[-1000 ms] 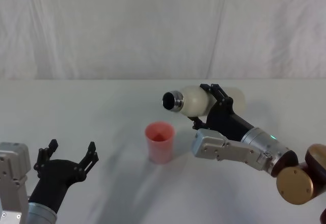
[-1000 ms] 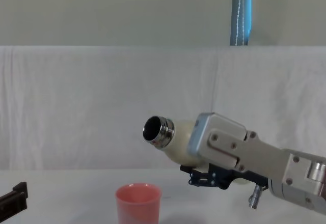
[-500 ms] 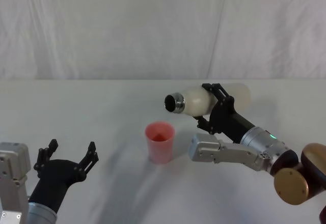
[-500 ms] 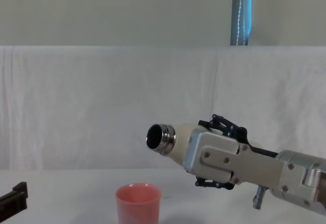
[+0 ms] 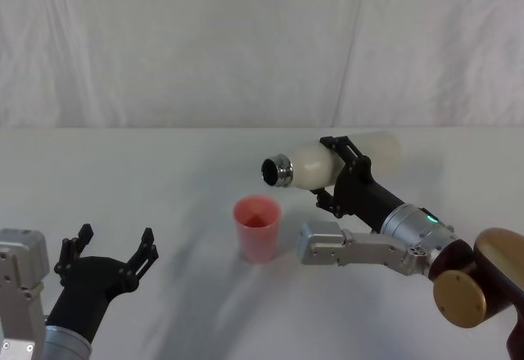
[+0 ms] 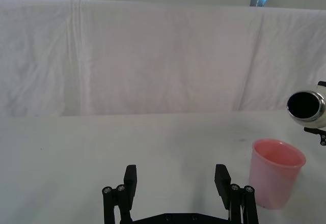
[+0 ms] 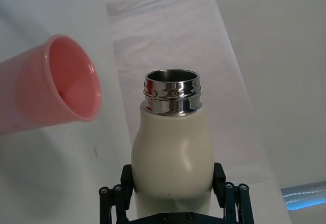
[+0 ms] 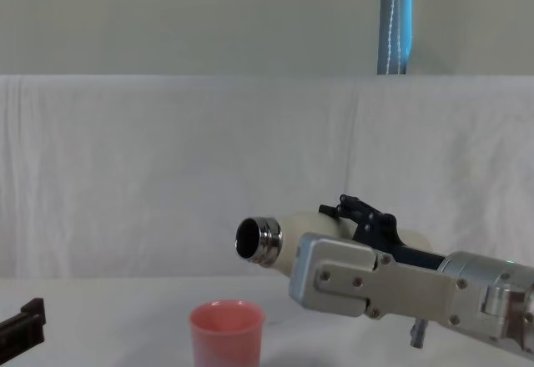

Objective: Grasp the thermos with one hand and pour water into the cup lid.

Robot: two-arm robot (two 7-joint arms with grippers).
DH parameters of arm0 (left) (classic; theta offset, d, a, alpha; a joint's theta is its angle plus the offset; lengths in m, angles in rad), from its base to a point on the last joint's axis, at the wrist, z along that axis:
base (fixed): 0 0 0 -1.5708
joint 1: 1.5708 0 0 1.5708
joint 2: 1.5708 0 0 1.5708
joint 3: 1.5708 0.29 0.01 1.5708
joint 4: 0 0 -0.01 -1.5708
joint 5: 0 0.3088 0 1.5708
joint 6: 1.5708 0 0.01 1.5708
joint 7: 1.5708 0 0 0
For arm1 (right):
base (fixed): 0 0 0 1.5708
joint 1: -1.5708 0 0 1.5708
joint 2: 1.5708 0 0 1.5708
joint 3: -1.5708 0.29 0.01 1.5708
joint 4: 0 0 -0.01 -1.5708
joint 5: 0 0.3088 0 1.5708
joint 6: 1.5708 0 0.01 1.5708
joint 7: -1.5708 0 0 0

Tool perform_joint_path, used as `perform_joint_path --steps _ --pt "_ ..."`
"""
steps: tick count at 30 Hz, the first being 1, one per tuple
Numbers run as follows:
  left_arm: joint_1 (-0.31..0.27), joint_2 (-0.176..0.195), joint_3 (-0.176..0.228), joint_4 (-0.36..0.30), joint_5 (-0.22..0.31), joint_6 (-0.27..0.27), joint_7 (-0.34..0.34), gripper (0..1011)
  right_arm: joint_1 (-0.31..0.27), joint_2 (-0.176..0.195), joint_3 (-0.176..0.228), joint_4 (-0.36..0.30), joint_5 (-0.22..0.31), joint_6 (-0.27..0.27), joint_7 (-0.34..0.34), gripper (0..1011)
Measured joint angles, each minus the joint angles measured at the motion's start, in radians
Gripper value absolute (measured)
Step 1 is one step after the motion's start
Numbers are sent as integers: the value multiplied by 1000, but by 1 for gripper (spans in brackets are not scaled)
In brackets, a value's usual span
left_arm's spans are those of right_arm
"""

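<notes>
The cream-white thermos [image 5: 315, 164] lies nearly level in the air, its steel neck [image 5: 277, 170] pointing left, above and just right of the pink cup lid [image 5: 257, 227]. My right gripper [image 5: 345, 173] is shut on the thermos body. In the right wrist view the thermos [image 7: 172, 152] fills the centre between the fingers [image 7: 115, 193], with the cup lid [image 7: 51, 91] off to one side. The chest view shows the thermos neck [image 8: 257, 240] over the cup lid [image 8: 226, 334]. My left gripper [image 5: 115, 250] stands open near the table's front left, empty; the cup lid is to the right of its open fingers [image 6: 127, 186].
White cloth covers the table [image 5: 164, 180] and hangs as a backdrop [image 5: 246, 41]. A blue pole [image 8: 395, 18] rises behind the backdrop.
The right gripper has tipped the thermos further, bringing its neck lower and slightly left toward the cup lid. The left arm has not moved.
</notes>
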Motion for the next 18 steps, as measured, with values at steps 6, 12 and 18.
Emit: perform_joint_path --steps 6,12,18 --pt "0 0 0 0 0 0 0 1001 9 1 -11 9 -18 3 -9 950" --pt "0 0 0 0 0 0 0 1001 15 4 -20 12 -39 11 -21 950" --pt "0 0 0 0 0 0 0 1001 20 8 -26 12 -56 19 -32 950"
